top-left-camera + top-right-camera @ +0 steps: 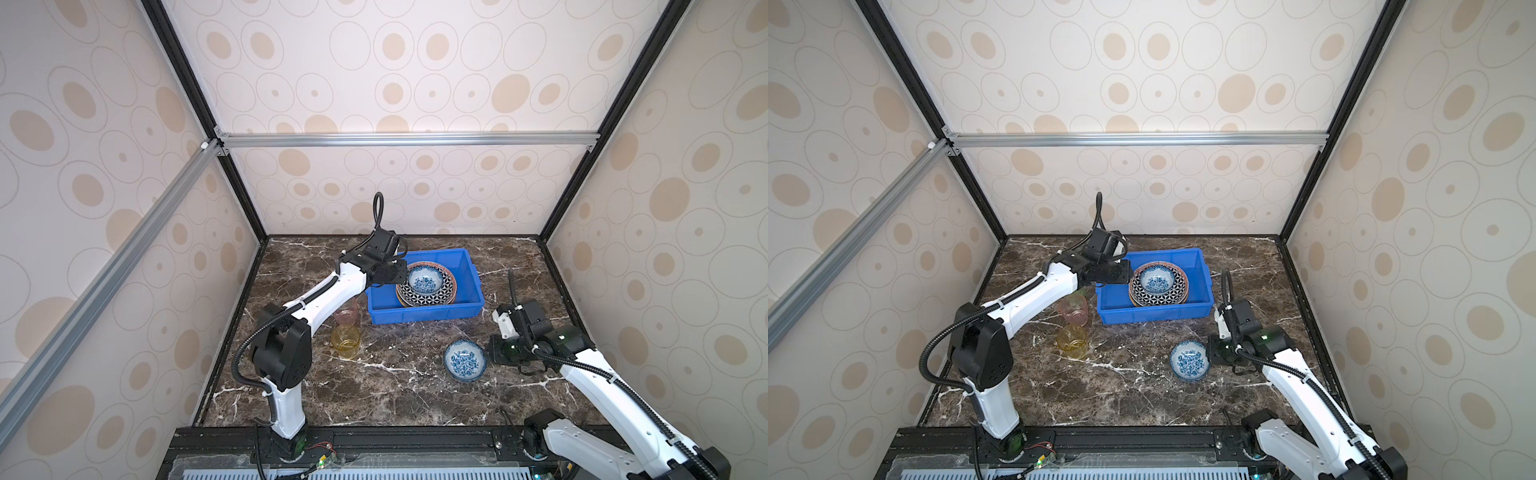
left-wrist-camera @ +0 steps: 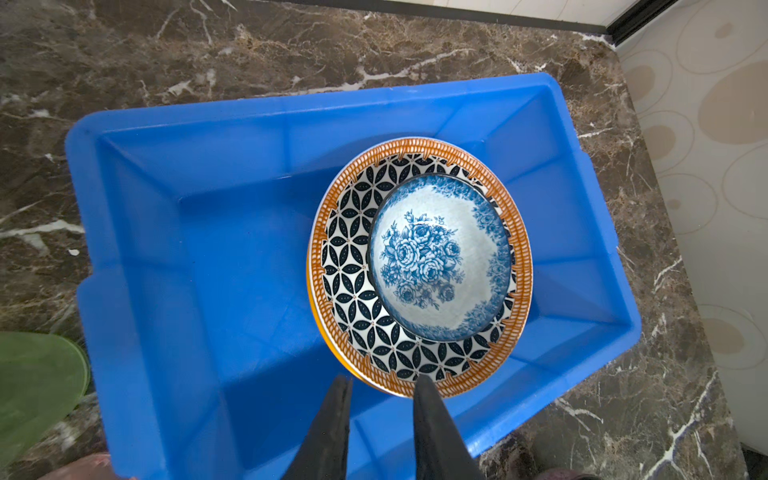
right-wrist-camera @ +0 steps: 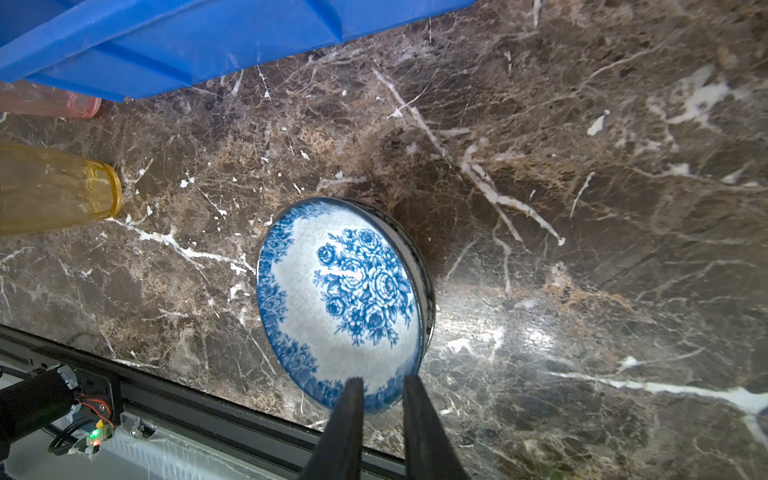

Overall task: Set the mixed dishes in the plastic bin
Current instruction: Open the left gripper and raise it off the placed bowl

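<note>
The plastic bin (image 1: 428, 314) sits toward 12 o'clock from the middle of the marble tabletop (image 1: 374, 395) in both top views. Inside it, close to its 6 o'clock wall, lies the black-white geometric plate (image 2: 353, 257) with an orange rim. A blue-floral bowl (image 2: 436, 257) stands upright on that plate.

The left claw (image 2: 382, 384) hangs over the bin at the plate's 9 o'clock edge. Its two fingers stand apart with a clear gap and clamp nothing. In the left wrist view the plate's rim shows below that gap.

A second bowl (image 1: 464, 359), also blue-floral, stands outside the bin on the tabletop, at about 4 o'clock from the middle. The right claw (image 3: 382, 382) is at this bowl's 3 o'clock side. Its two fingers hang part open above the rim.

The pink cup (image 1: 345, 313) and the yellow cup (image 1: 345, 340) stand at 9 o'clock from the middle, just off the bin's near left corner. The pink one is toward 12 o'clock from the yellow and lies partly under the left arm. A green cup (image 2: 37, 374) shows blurred in the left wrist view, outside the bin's wall.
</note>
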Tool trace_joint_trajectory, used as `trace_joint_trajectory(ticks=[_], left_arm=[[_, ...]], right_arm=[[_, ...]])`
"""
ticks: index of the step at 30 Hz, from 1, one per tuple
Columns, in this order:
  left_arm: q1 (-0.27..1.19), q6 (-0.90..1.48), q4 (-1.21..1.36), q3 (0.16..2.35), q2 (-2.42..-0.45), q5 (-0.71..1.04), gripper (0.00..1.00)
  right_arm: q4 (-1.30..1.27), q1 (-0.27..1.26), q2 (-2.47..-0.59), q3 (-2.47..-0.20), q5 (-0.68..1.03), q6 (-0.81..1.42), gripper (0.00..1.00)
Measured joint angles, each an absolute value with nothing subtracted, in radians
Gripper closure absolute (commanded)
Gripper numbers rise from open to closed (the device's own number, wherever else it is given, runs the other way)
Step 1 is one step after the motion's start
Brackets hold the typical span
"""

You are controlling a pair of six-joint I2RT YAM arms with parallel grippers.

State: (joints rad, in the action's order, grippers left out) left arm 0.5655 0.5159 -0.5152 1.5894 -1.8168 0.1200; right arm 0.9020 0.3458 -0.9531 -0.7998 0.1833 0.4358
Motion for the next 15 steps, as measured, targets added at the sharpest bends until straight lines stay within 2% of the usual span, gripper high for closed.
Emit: trace_joint_trajectory(ticks=[15], left_arm=[[0.663, 0.481, -0.518, 1.465, -1.671, 0.104, 0.73]], right_arm=[[0.868, 0.346, -1.011, -0.759, 0.157, 0.482, 0.83]])
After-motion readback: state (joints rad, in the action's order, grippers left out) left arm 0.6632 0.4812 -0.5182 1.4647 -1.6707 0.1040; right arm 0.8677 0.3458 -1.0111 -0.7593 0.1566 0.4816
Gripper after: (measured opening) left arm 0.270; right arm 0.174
